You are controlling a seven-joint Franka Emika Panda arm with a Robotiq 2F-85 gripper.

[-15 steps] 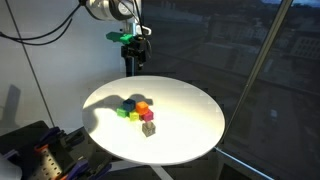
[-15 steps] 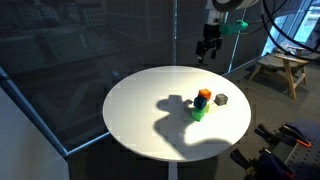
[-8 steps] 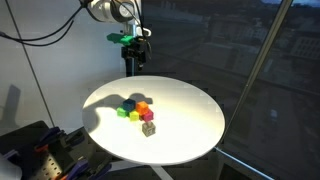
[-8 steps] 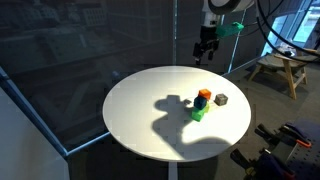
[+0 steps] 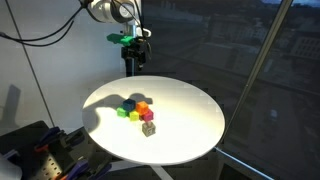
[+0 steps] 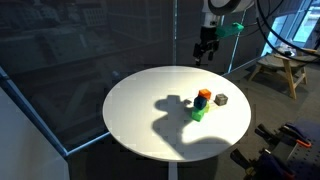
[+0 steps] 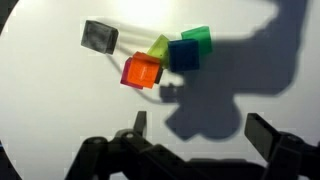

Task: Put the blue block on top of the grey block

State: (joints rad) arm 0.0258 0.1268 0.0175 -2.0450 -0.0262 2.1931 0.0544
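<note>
Blue block (image 7: 183, 54), a small cube, sits on the green and yellow cubes; gripper (image 7: 200, 128) spread wide above.

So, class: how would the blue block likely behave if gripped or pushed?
The blue block looks a rigid, flat-faced cube: probably won't bend or roll. It seems small beside the open tool, so likely light. The green block and yellow block hold it up, so a push would probably shift them.

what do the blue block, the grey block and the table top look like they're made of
Small blue cube: probably painted wood or plastic; even opaque colour, sharp edges. Small pale grey cube: likely the same, matt. Round white table top: perhaps laminate or painted board; smooth, uniform, no grain.
</note>
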